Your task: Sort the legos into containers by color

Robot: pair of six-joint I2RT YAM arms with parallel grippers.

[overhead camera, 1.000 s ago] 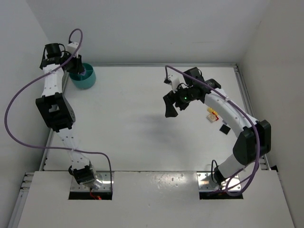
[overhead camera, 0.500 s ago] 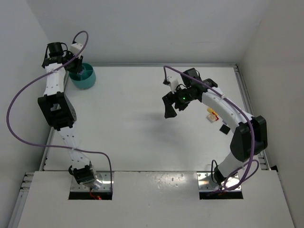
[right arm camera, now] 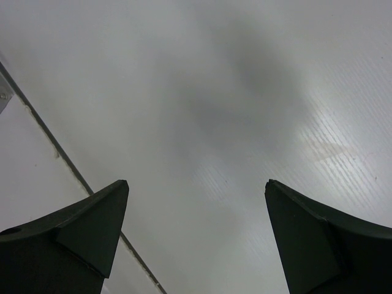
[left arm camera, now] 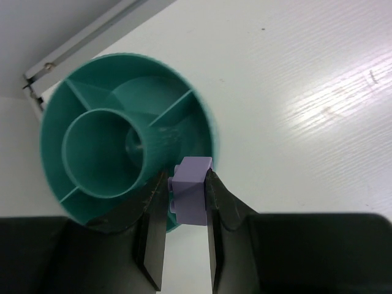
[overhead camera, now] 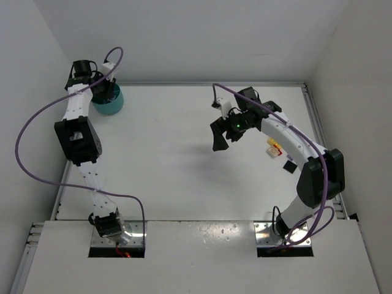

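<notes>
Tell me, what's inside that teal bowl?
The teal bowl holds a round centre cup and divider walls; visible compartments look empty. The left end effector, gripping a pale purple lego, covers its near edge, hiding that part.

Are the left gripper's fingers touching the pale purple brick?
Touching. The left wrist view shows the left gripper with both fingers pressed against opposite sides of the brick, no gap on either side.

Lilac lego (left arm camera: 191, 190), teal bowl (left arm camera: 153, 92), wht table (left arm camera: 294, 92)

One teal compartmented bowl (left arm camera: 138, 92) and one lilac brick (left arm camera: 190, 195) are counted, and two arms: left arm (overhead camera: 77, 138), right arm (overhead camera: 295, 144). The yellow-red bricks (overhead camera: 274, 147) at right-centre are too small to be counted.
</notes>
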